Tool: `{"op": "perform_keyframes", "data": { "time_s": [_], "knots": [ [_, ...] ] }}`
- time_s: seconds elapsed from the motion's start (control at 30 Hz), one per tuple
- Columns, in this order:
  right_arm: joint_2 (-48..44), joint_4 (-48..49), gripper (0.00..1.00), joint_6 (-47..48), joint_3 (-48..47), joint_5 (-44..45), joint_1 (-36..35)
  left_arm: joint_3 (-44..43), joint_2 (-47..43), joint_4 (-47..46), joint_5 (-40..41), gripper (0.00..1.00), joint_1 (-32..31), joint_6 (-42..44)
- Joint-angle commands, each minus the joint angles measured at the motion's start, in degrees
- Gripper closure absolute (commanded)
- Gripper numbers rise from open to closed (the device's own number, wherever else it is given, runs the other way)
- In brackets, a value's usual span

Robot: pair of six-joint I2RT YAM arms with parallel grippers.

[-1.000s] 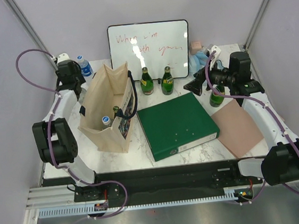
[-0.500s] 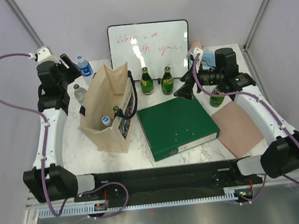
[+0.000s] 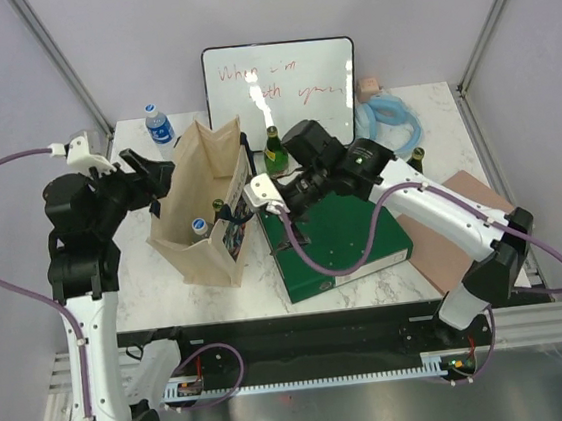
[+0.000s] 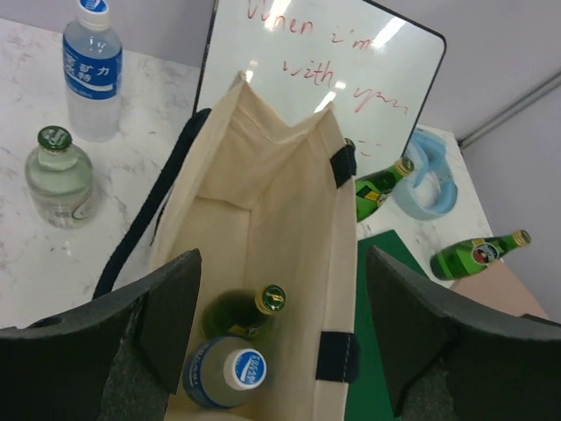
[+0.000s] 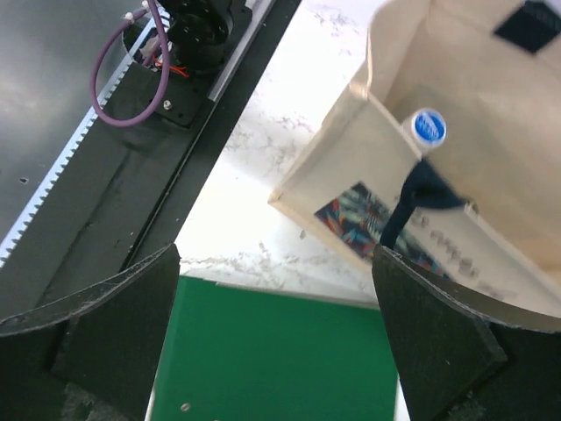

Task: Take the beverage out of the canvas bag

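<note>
The canvas bag (image 3: pixel 201 214) stands upright on the marble surface (image 3: pixel 154 294). Down in its near end two drinks stand neck-up side by side, a green glass bottle (image 4: pixel 250 309) and a blue-capped water bottle (image 4: pixel 230 373). The left hand (image 4: pixel 282 263) hangs over the open mouth, spread wide and empty, with both bottles almost straight below it. The right hand (image 5: pixel 276 259), likewise spread and empty, sits just outside the printed wall, so I'd say the left has the cleaner drop. A green binder (image 3: pixel 339 235) lies just beside the bag, and a whiteboard (image 3: pixel 281 88) leans at the back.
</note>
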State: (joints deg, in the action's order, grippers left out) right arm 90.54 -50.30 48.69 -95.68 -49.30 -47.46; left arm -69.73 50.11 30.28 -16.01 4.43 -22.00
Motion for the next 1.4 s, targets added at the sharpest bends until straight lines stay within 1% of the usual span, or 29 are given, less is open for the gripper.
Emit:
{"op": "perform_keyframes", "data": {
  "time_s": [0.0, 0.1, 0.2, 0.3, 0.43, 0.57, 0.67, 0.7, 0.77, 0.8, 0.87, 0.9, 1.0, 1.1, 1.17, 1.37],
  "knots": [
    [4.72, -1.9, 0.02, 8.17, -9.85, 2.8, -3.86, 0.65, -3.61, 6.36, -7.71, 0.18, 0.15, -2.96],
    [7.8, -0.94, 0.02, 9.49, -12.94, 6.49, -6.67, 1.0, -5.63, 8.39, -9.21, 0.18, 0.23, -3.75],
    [10.0, 0.73, 0.02, 10.81, -13.22, 10.52, -8.7, 1.97, -7.21, 9.53, -9.57, 0.18, 0.32, -4.37],
    [11.67, 3.8, 0.02, 9.94, -13.57, 13.16, -9.93, 2.94, -8.35, 9.97, -9.83, 0.18, 0.32, -5.51],
    [13.17, 7.93, 0.03, 8.62, -14.97, 15.98, -10.98, 4.43, -8.27, 9.97, -11.67, 0.19, 0.23, -7.0],
    [14.48, 8.55, 0.05, 8.79, -15.42, 16.95, -12.12, 4.78, -6.87, 9.97, -13.43, 0.19, 0.15, -8.15],
    [14.75, 8.73, 0.1, 8.97, -14.02, 17.57, -13.26, 5.13, -5.55, 9.97, -14.05, 0.19, 0.23, -8.67],
    [14.75, 8.73, 0.14, 8.97, -13.75, 17.74, -13.62, 5.31, -5.2, 9.97, -14.4, 0.2, 0.23, -8.76],
    [14.49, 8.73, 0.18, 8.97, -12.52, 18.36, -14.58, 5.57, -4.15, 9.88, -15.45, 0.19, 0.23, -9.11],
    [14.4, 8.73, 0.24, 8.88, -11.99, 18.53, -14.94, 5.66, -3.62, 9.97, -16.06, 0.2, 0.23, -9.11],
    [13.52, 8.73, 0.32, 8.71, -10.59, 18.89, -15.9, 5.93, -2.22, 9.97, -17.82, 0.2, 0.23, -9.55],
    [13.17, 8.73, 0.4, 8.62, -9.89, 18.98, -16.25, 5.93, -1.95, 9.97, -18.35, 0.2, 0.23, -9.73],
    [11.42, 8.99, 0.53, 9.4, -6.72, 21.25, -18.19, 6.1, -0.63, 9.97, -19.32, 0.2, 0.23, -10.61],
    [10.18, 9.43, 0.59, 9.06, -4.17, 22.4, -19.95, 6.36, 0.69, 9.88, -19.67, 0.22, 0.14, -11.13],
    [9.92, 9.61, 0.62, 8.36, -3.29, 22.49, -20.48, 6.45, 1.22, 9.97, -19.59, 0.23, 0.14, -11.22],
    [9.92, 10.75, 0.65, 5.72, -2.58, 23.55, -21.01, 6.19, 3.5, 11.46, -17.04, 0.26, -0.47, -11.23]
  ]
}}
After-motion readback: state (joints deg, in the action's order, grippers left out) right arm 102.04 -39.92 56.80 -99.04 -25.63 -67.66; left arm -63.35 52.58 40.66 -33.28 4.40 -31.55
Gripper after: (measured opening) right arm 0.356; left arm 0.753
